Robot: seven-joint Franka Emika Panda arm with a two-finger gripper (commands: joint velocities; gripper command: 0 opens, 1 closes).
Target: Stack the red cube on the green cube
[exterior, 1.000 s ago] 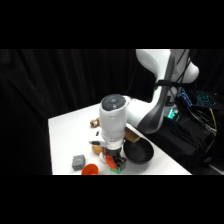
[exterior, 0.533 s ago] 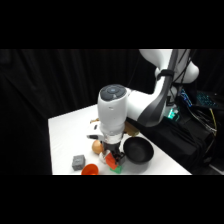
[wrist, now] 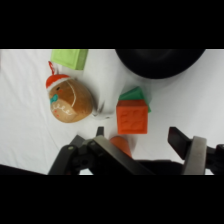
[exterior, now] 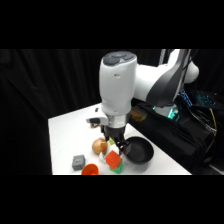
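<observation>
- The red cube (wrist: pixel 133 119) sits on top of the green cube (wrist: pixel 134 94); in the wrist view only a strip of green shows past the red cube's far edge.
- In the side view the red cube (exterior: pixel 113 159) rests over the green cube (exterior: pixel 116 169) near the worktop's (exterior: pixel 70 132) front edge.
- The end effector (wrist: pixel 145 142) is open and holds nothing; its 2 fingers stand apart, clear of the red cube.
- In the side view the end effector (exterior: pixel 116 143) hangs just above the stack.
- A black bowl (exterior: pixel 137 151) lies just beside the stack.
- A round brown ornament with a red cap (wrist: pixel 69 100) lies near the cubes, on the other side.
- A lime block (wrist: pixel 70 57) lies beyond the ornament.
- A grey cube (exterior: pixel 78 162) and a red-orange cup (exterior: pixel 90 170) sit near the front edge.
</observation>
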